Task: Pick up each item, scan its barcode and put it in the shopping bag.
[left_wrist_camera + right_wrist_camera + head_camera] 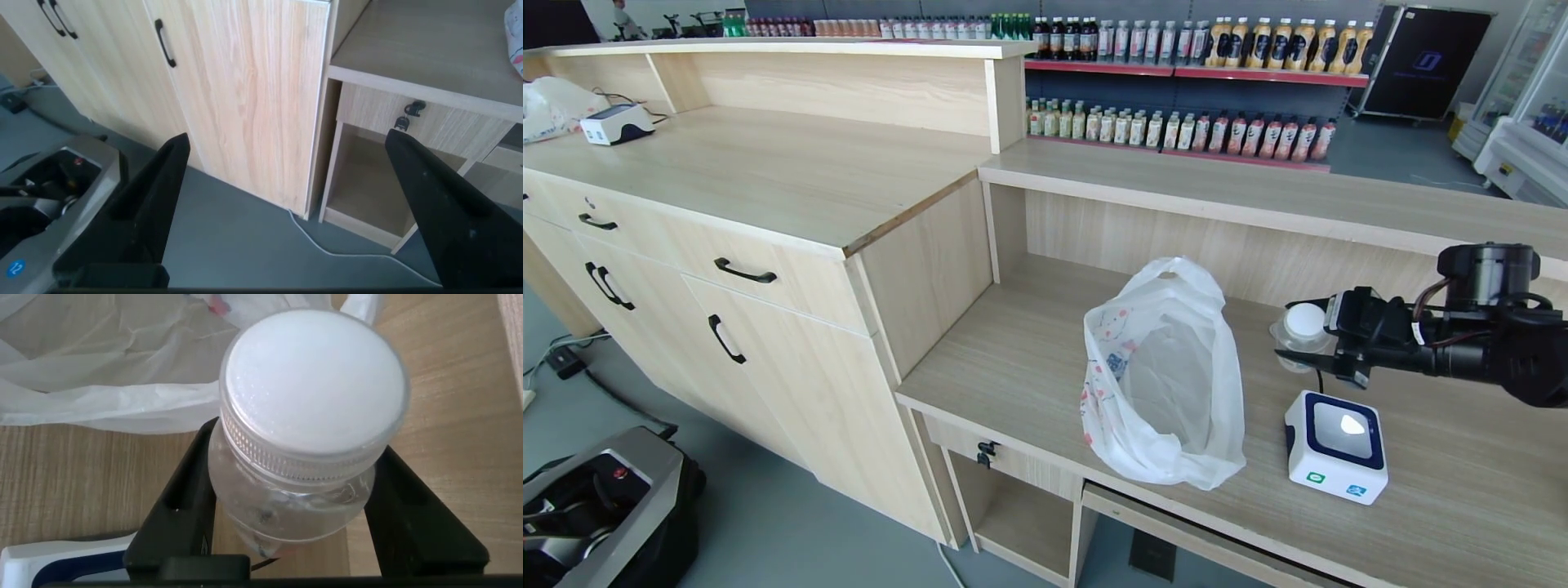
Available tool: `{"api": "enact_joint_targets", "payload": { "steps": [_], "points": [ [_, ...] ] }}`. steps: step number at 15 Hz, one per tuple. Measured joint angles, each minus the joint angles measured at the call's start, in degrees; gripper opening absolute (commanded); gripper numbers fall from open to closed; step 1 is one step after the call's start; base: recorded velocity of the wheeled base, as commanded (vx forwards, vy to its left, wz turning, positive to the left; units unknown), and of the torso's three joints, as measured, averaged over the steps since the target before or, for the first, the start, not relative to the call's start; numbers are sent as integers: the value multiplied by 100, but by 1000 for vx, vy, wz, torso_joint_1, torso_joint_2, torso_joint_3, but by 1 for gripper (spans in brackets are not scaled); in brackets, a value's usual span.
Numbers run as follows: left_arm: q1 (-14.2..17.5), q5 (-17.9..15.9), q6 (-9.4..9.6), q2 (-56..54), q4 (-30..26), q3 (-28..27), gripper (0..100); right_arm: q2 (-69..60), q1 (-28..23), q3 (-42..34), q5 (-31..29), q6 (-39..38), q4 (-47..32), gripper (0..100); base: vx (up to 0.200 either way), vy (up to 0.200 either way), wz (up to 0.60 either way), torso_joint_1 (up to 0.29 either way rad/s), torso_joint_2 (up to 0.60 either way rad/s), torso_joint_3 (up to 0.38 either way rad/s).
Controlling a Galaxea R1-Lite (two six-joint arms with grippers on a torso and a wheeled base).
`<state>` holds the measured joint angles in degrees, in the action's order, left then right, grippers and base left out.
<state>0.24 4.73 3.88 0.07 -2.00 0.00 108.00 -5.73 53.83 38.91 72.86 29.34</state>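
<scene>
A clear plastic jar with a white screw lid (1303,327) (315,408) sits between the black fingers of my right gripper (1298,343) (290,518), which is shut on it just above the counter. The jar hangs behind the white and blue barcode scanner (1337,445) (49,559) and to the right of the open white shopping bag (1168,376) (106,367). My left gripper (290,208) is open with nothing between its fingers, down beside the cabinet above the grey floor.
The low wooden counter (1029,359) meets a taller cabinet with black-handled drawers (743,271) on the left. A second scanner (617,124) lies on the tall countertop. Shelves of bottles (1176,82) stand behind. A black and grey case (596,506) rests on the floor.
</scene>
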Motion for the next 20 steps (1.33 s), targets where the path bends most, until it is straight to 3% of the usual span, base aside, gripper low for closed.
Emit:
{"api": "enact_joint_targets", "payload": {
  "steps": [7,9,11,13,15,18,20],
  "points": [
    [0,-2,0,0,-2,0,100,-130,6,5,-13,-299,-102,0,0,0,0,0,0,0],
    [0,0,0,0,-2,0,100,-491,55,5,-44,-1134,-360,0,0,0,0,0,0,0],
    [0,0,0,0,-2,0,100,-987,94,7,-180,-2567,-532,0,0,0,0,0,0,0],
    [0,0,-2,0,-2,0,100,-1456,130,38,-862,-3934,-575,0,0,0,0,0,0,0],
    [0,0,0,-2,-2,0,100,-1844,268,46,-1985,-5040,-592,0,0,0,0,0,0,0],
    [0,0,0,0,-2,0,100,-2197,591,-72,-4052,-5842,-586,0,0,0,0,0,0,0],
    [0,0,0,0,-2,0,100,-2352,807,-315,-4534,-5982,-597,0,0,0,0,0,0,0]
  ]
}}
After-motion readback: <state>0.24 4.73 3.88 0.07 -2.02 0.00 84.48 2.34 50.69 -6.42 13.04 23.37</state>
